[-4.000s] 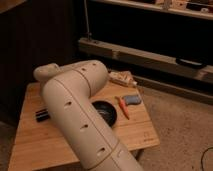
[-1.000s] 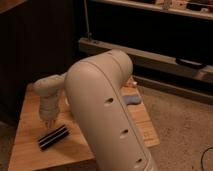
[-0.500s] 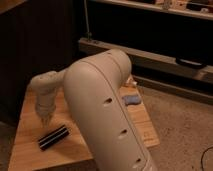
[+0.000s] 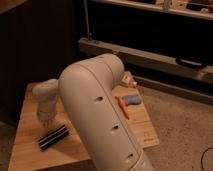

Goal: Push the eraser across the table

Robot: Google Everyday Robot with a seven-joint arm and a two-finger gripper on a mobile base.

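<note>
Black eraser [image 4: 53, 137] lay on the counter [image 4: 30, 150] near its left front, just below your hand [image 4: 47, 121]. Whether the hand was apart or together, you could not tell. Pushing looked underway; next, you needed contact low against its long side.

A thick, smooth cream-white robot arm [image 4: 102, 107] fills the middle of the view, rising from the lower right and bending at a rounded elbow near the top. Its narrower forearm reaches left and ends in a downward-pointing wrist. The pincer [image 4: 46, 120] hangs there, just above the worktop [image 4: 25, 142].
</note>
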